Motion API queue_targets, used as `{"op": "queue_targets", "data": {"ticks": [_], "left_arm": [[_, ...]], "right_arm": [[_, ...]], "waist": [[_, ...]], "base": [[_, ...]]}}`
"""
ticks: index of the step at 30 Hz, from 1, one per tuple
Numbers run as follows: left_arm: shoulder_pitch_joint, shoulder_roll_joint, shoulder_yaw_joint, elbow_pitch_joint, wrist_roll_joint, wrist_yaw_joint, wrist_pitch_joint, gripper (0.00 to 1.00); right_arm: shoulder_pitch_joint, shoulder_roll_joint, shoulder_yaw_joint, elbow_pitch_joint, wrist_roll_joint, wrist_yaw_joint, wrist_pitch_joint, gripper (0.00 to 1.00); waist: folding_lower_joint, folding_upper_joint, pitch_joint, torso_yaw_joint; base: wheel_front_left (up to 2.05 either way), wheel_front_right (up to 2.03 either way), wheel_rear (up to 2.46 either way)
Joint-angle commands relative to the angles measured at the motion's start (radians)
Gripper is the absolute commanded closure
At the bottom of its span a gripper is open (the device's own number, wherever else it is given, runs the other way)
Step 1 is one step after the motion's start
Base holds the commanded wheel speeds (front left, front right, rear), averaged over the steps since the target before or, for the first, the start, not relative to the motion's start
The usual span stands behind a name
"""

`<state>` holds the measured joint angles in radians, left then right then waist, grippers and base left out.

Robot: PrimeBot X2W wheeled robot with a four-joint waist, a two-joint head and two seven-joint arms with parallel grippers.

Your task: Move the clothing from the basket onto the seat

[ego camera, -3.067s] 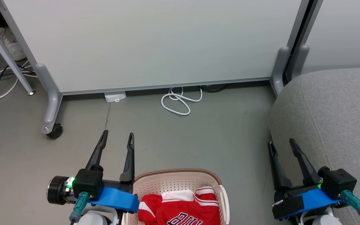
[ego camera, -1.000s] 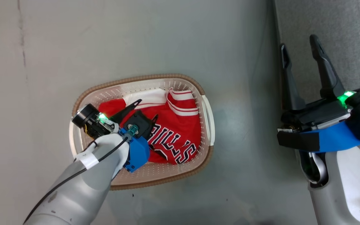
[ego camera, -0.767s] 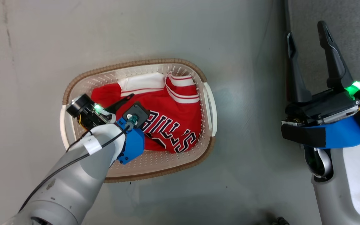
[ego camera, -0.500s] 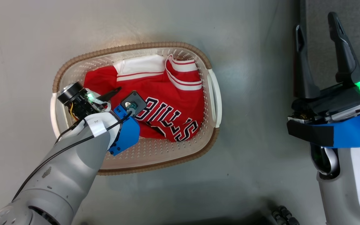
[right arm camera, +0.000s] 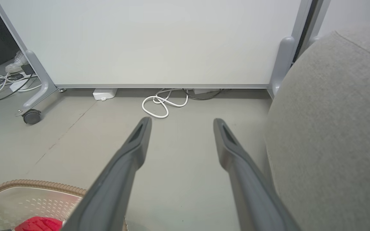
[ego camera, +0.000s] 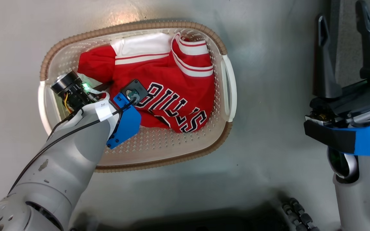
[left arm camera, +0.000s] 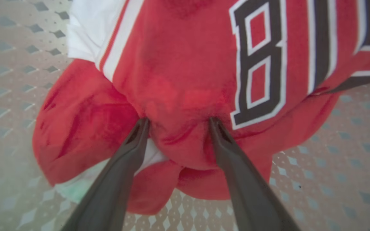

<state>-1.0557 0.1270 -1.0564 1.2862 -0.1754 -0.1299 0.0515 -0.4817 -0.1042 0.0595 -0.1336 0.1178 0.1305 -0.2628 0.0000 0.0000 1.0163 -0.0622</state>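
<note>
The clothing (ego camera: 169, 80), a red jersey with white trim and black lettering, lies bunched in the oval cream basket (ego camera: 227, 77) on the floor. My left arm (ego camera: 72, 154) reaches down into the basket from its left side. In the left wrist view my left gripper (left arm camera: 178, 121) is open, and both fingertips press into the red clothing (left arm camera: 185, 73), with a fold bulging between them. My right gripper (ego camera: 341, 10) stands open and empty to the right of the basket, by the edge of the grey seat (ego camera: 347, 57). The right wrist view has the right gripper (right arm camera: 181, 121) above bare floor, with the seat (right arm camera: 332, 128) to its right.
A white partition panel (right arm camera: 156, 41) on castor feet (right arm camera: 30, 116) closes off the far side. A coiled white cable (right arm camera: 159, 104) and a small white box (right arm camera: 104, 94) lie at its base. A shoe (right arm camera: 16, 64) and more cables lie at far left. Grey floor separates basket and seat.
The head camera has tilted, so the whole picture slid. My left gripper has sunk lower into the basket onto the clothing. The right gripper stays open but has moved lower and sideways.
</note>
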Motion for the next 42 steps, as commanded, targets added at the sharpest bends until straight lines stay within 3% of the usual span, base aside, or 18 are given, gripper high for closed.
{"op": "queue_targets", "data": {"ticks": [1, 5, 7, 8, 22, 42], "left_arm": [[-0.017, 0.001, -0.006, 0.002, -0.006, 0.0, 0.005, 0.0], [-0.025, -0.008, -0.013, 0.003, -0.014, 0.0, -0.006, 0.0], [-0.026, -0.012, -0.026, 0.003, -0.013, 0.0, -0.015, 0.73], [-0.026, -0.013, -0.027, 0.003, -0.022, 0.0, -0.021, 1.0], [0.005, -0.04, -0.024, 0.003, -0.119, 0.0, -0.092, 1.0], [0.084, -0.074, -0.013, -0.027, -0.223, 0.0, -0.292, 1.0]], "right_arm": [[0.0, -0.005, -0.002, -0.01, -0.001, 0.0, -0.003, 0.0], [0.004, -0.001, -0.004, -0.022, -0.002, 0.0, -0.003, 0.0], [0.004, 0.001, -0.003, -0.024, -0.002, 0.0, -0.003, 0.0], [0.004, 0.001, -0.003, -0.023, -0.002, 0.0, -0.003, 0.0], [-0.004, 0.002, -0.001, -0.003, 0.007, 0.0, -0.003, 0.0], [0.066, 0.004, -0.009, 0.059, 0.024, 0.0, -0.003, 0.0]], "waist": [[0.0, 0.0, 0.013, -0.001], [0.0, 0.0, 0.026, 0.0], [0.0, 0.0, 0.028, 0.001], [0.0, 0.0, 0.028, 0.002], [0.0, 0.0, -0.047, 0.018], [0.0, 0.0, -0.288, 0.059]], "base": [[0.0, 0.0, 0.0], [0.0, 0.0, 0.0], [0.0, 0.0, 0.0], [0.0, 0.0, 0.0], [0.0, 0.0, 0.0], [0.0, 0.0, 0.0]]}}
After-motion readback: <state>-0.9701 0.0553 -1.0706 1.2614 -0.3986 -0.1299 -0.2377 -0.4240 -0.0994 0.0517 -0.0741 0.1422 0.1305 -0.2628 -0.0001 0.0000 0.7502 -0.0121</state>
